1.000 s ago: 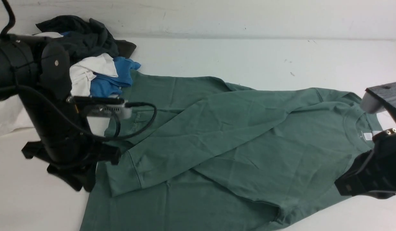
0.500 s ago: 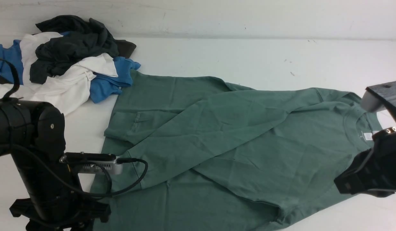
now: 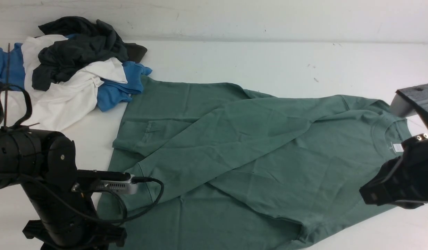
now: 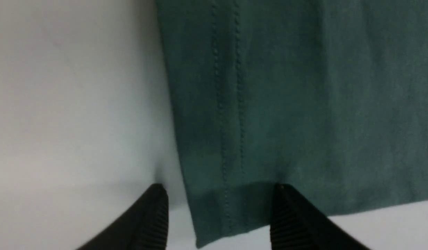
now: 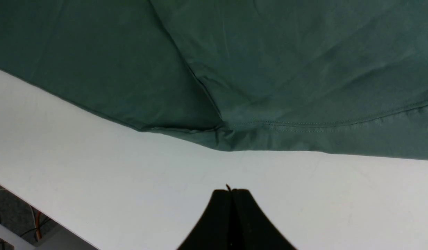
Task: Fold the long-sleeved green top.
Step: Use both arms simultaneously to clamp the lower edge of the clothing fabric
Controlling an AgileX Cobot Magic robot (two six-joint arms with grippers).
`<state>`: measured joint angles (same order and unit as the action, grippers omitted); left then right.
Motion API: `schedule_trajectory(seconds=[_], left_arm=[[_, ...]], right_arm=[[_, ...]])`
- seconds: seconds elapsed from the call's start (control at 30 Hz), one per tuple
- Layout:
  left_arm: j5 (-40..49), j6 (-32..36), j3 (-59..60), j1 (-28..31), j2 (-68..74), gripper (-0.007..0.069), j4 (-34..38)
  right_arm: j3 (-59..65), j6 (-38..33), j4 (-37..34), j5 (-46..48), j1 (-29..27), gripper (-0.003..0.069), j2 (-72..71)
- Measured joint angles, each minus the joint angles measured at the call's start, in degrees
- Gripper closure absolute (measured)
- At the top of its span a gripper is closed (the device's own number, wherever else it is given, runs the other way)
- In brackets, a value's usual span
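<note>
green long-sleeved top flat on table, sleeves crossed over body; long axis runs gripper to gripper, collar toward right gripper, hem at left gripper. Left jaws wide apart, straddling hem corner, nothing pinched. Right jaws pressed together, empty, just off the side edge. Soft, light, limp cotton, likely sags and drags; best pinched at stitched hem corners

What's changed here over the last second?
The left arm pulled back toward the robot, uncovering the clothes pile; the left gripper now stands open at a hem corner of the green long-sleeved top. Top and pile lie unchanged; the right gripper stays shut, barely shifted.
</note>
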<state>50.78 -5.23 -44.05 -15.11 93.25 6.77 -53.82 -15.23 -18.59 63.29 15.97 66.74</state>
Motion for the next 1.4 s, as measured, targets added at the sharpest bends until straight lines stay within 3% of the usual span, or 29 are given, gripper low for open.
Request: schedule_trajectory(seconds=[0.13,0.23,0.27,0.3,0.4,0.73,0.87,1.03,1.17,1.4], left_arm=[[-0.61,-2.26,0.0,-3.4,0.0,0.0294,-2.03],[-1.38,-7.07,0.0,-4.66,0.0,0.0377,-4.47],[-1.38,-7.95,0.0,-4.72,0.0,0.0409,-5.03],[-1.38,-9.1,0.0,-4.77,0.0,0.0491,-6.2],[-1.45,-9.63,0.0,-4.84,0.0,0.0594,-6.77],[3.46,-9.63,0.0,-4.93,-10.53,0.0616,-10.37],[6.75,-10.08,0.0,-4.93,-16.46,0.0616,-11.82],[11.22,-10.11,0.06,-4.93,-20.16,0.0616,-12.16],[12.64,-10.11,0.06,-4.93,-21.16,0.0616,-12.21],[16.26,-10.06,0.06,-4.93,-23.43,0.0616,-15.39]], right_arm=[[0.0,0.06,-0.16,0.0,0.0,0.0673,0.0],[0.0,0.06,-0.2,0.0,0.0,0.0673,0.0],[0.0,0.06,-0.2,0.0,0.0,0.0673,0.0],[0.0,0.06,-0.2,0.0,0.0,0.0673,0.0],[0.0,-0.01,-0.2,0.14,0.0,0.0673,0.0],[-0.11,-9.83,1.84,7.2,0.36,0.0673,0.04],[-0.11,-13.73,2.06,7.27,3.86,0.0661,0.19],[-0.11,-12.14,7.76,6.23,12.0,0.0577,4.65],[-0.11,-9.7,12.0,4.06,14.51,0.0473,9.85],[-0.17,-7.88,14.57,-0.08,18.54,0.0196,20.14]])
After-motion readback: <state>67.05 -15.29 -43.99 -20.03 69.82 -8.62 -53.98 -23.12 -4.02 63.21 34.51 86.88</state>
